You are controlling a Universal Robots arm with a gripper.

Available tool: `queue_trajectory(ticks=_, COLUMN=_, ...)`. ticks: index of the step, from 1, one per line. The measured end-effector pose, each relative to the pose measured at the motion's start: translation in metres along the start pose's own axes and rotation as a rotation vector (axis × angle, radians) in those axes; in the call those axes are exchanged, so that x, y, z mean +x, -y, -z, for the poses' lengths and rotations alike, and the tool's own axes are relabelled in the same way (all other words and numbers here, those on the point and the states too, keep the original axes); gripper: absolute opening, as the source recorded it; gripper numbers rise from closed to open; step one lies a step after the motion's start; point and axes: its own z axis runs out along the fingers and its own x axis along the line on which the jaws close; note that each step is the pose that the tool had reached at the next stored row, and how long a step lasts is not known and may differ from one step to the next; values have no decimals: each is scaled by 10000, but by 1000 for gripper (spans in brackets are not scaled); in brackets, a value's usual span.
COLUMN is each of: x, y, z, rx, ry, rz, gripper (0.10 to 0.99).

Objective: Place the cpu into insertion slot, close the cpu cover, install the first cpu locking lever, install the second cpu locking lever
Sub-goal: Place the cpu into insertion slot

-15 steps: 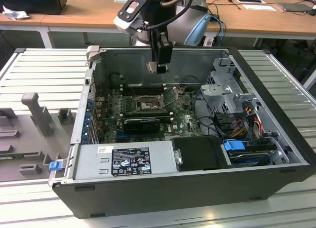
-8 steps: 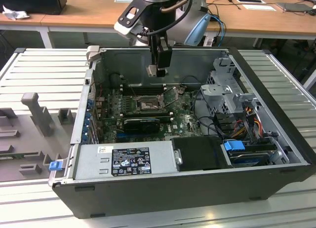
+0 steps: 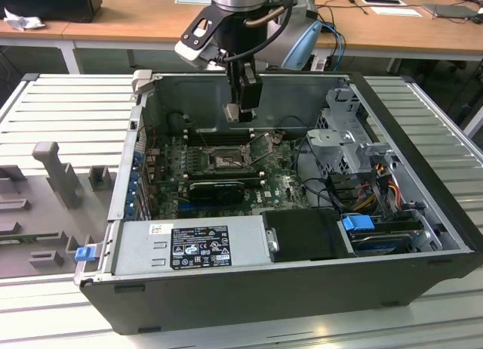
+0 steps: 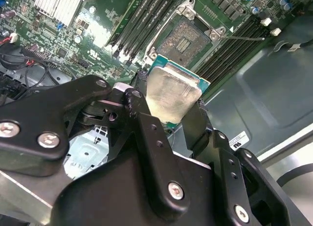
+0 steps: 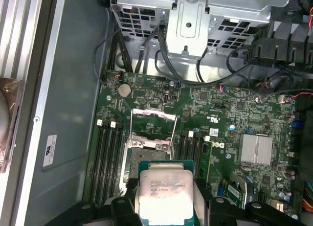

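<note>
My claw gripped the cpu by its edges, seemingly to keep it level above the insertion slot, whose cpu cover stood open.

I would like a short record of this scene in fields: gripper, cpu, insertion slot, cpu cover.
gripper: shut on the cpu, hanging inside the open computer case
cpu: held over the motherboard, not yet seated
insertion slot: empty, contact field exposed
cpu cover: swung open
</note>
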Motion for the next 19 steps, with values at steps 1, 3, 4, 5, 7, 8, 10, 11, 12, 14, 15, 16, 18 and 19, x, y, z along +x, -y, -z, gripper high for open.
queue_trajectory(ticks=1, x=0, y=0, z=-7, rx=0, ry=0, rz=1, gripper=529)
queue_trajectory(ticks=3, x=0, y=2, z=-26, rx=-1, ry=0, rz=0, gripper=529)
queue_trajectory(ticks=4, x=-1, y=3, z=-34, rx=-1, ry=-1, rz=0, gripper=529)
queue_trajectory(ticks=5, x=-1, y=4, z=-48, rx=-1, ry=0, rz=0, gripper=529)
queue_trajectory(ticks=7, x=-1, y=6, z=-71, rx=-1, ry=0, rz=0, gripper=529)
queue_trajectory(ticks=8, x=-2, y=7, z=-82, rx=0, ry=0, rz=0, gripper=529)
queue_trajectory(ticks=10, x=-2, y=9, z=-102, rx=0, ry=0, rz=0, gripper=529)
queue_trajectory(ticks=11, x=-2, y=10, z=-110, rx=-1, ry=0, rz=0, gripper=529)
queue_trajectory(ticks=12, x=-2, y=11, z=-124, rx=-1, ry=0, rz=0, gripper=529)
queue_trajectory(ticks=14, x=-3, y=14, z=-154, rx=-1, ry=0, rz=0, gripper=529)
queue_trajectory(ticks=15, x=-3, y=14, z=-160, rx=-1, ry=0, rz=0, gripper=529)
queue_trajectory(ticks=16, x=-3, y=15, z=-168, rx=-1, ry=0, rz=-1, gripper=529)
queue_trajectory(ticks=18, x=-4, y=16, z=-183, rx=-1, ry=0, rz=0, gripper=529)
queue_trajectory(ticks=19, x=-4, y=17, z=-191, rx=0, ry=0, rz=0, gripper=529)
